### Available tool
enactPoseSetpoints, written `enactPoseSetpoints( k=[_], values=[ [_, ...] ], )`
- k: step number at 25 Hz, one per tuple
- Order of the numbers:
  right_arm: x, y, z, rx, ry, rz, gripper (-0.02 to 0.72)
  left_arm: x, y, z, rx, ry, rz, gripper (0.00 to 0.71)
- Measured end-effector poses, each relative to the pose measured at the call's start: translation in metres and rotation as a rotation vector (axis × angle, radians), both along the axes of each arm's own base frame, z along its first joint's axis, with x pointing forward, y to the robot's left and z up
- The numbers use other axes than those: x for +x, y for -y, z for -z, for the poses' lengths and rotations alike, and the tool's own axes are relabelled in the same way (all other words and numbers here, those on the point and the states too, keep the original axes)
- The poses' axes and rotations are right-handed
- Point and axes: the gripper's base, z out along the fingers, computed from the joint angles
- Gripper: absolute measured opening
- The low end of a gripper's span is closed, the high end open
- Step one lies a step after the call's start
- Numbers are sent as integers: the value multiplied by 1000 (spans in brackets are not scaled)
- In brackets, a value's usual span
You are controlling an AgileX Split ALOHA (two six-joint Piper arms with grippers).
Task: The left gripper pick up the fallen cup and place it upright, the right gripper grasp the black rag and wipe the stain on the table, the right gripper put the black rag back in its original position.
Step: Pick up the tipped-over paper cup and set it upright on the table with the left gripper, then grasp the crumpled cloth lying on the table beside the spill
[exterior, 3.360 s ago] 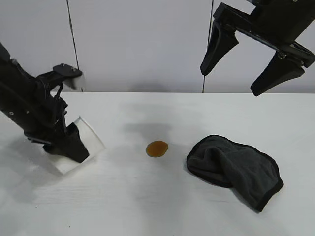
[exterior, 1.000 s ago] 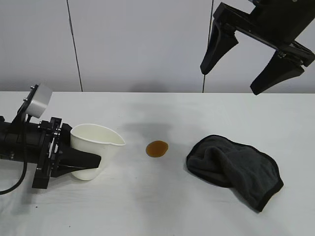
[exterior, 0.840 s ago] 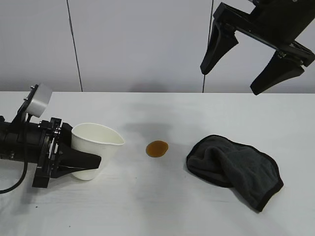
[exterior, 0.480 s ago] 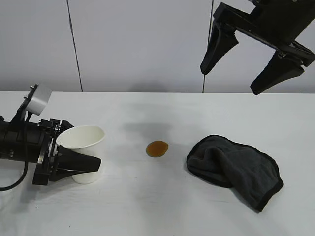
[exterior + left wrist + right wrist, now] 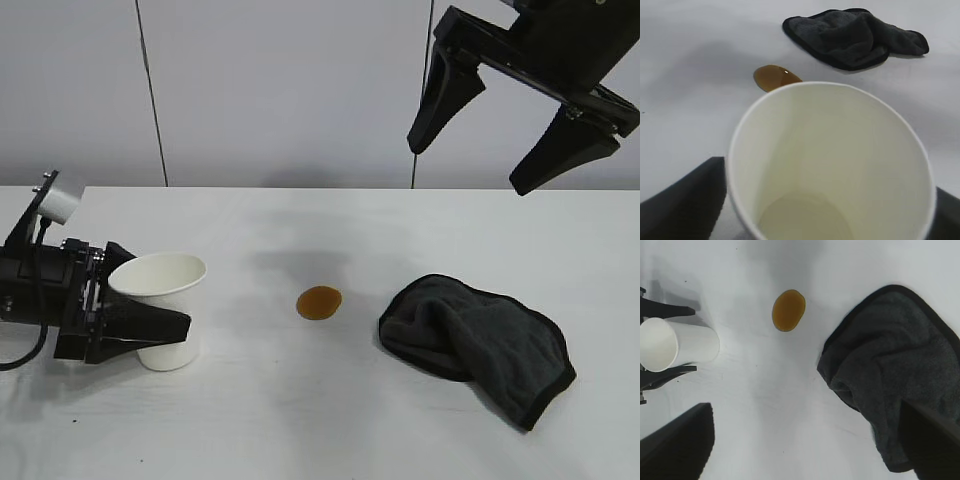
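Note:
The white cup (image 5: 158, 290) stands upright on the table (image 5: 300, 410) at the left, mouth up and round. My left gripper (image 5: 162, 305) lies low at the table's left with one finger on each side of the cup; the fingers (image 5: 680, 200) are open and stand slightly off its wall. The cup fills the left wrist view (image 5: 830, 160). The brown stain (image 5: 319, 302) sits mid-table. The black rag (image 5: 480, 340) lies crumpled to its right. My right gripper (image 5: 468, 165) hangs open and empty high above the rag.
The right wrist view shows the cup (image 5: 682, 345), stain (image 5: 788, 310) and rag (image 5: 895, 360) from above, with bare white table between them. A grey wall with vertical seams stands behind the table.
The left gripper lifted the fallen cup, set it upright, and let go; the squeezed rim sprang back round. The gripper has since drawn slightly left. The right arm has not moved.

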Motion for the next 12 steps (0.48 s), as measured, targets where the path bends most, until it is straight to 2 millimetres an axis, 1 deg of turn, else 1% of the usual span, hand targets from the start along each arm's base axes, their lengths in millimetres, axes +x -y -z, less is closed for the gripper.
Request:
enactPoseSetpoints(
  k=[10, 12],
  values=[
    [0, 0, 0, 0, 0, 0, 694, 0, 0, 0, -11, -35, -14, 633],
    [0, 0, 0, 0, 0, 0, 694, -4, 0, 1, -9, -39, -12, 633]
  ],
)
